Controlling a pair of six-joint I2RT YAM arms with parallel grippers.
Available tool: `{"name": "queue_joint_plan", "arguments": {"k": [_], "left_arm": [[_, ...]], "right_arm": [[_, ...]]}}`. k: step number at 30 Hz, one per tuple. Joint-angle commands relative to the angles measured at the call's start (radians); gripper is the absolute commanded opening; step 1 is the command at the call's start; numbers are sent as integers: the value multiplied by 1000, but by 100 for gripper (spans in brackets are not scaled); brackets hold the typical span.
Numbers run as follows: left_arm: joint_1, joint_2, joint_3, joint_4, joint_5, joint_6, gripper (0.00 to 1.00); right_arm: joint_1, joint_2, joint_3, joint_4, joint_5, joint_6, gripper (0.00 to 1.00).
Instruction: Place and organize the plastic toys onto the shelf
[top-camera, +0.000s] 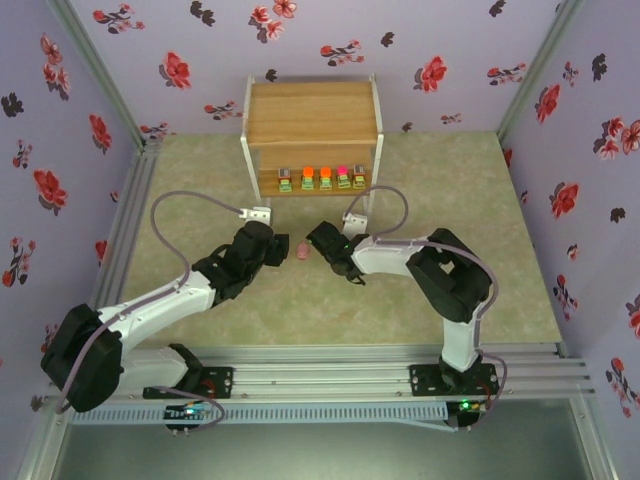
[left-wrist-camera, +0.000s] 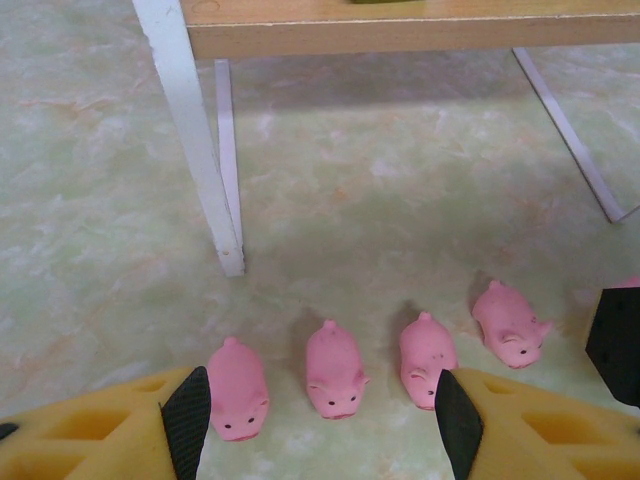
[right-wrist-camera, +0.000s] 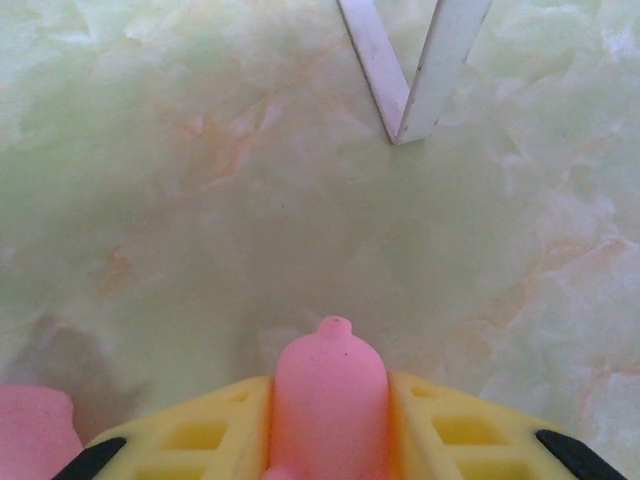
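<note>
1. Your right gripper (right-wrist-camera: 330, 425) is clamped on one pink pig toy (right-wrist-camera: 328, 375). Its yellow fingers (right-wrist-camera: 200, 435) press both flanks, and a small nub on the toy points away from the wrist camera. You cannot tell whether it is lifted off the marbled green table (right-wrist-camera: 200, 150).
2. Your left gripper (left-wrist-camera: 320, 405) stands partly open, holding nothing, well above the table.
3. Count four more pink pigs (left-wrist-camera: 335, 368) on the table in a loose row, snouts toward the left wrist camera, none touching. The middle two lie in the gap between the spread jaws.
4. That row sits near the white leg (left-wrist-camera: 200, 150) of the wooden shelf (top-camera: 312, 110), on the arms' side.
5. Count five blocky toys (top-camera: 326, 178) side by side on the shelf's lower tier — two orange tops, one pink, and duller ones at the ends.
</note>
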Motion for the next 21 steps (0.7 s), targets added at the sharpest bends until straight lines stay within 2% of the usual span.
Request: {"name": "queue_joint_plan", "arguments": {"k": [1,11,21], "left_arm": [[8,8,-9,7,13,-12,65],[8,14,-9,14,25,-12,65],[8,48,-1,21,42,-12,65]], "right_arm": [[-5,-46,-27,11,1,-30,4],[4,-146,-84,-22,9,-62,1],[45,-313,-135,-107,50,-92,0]]}}
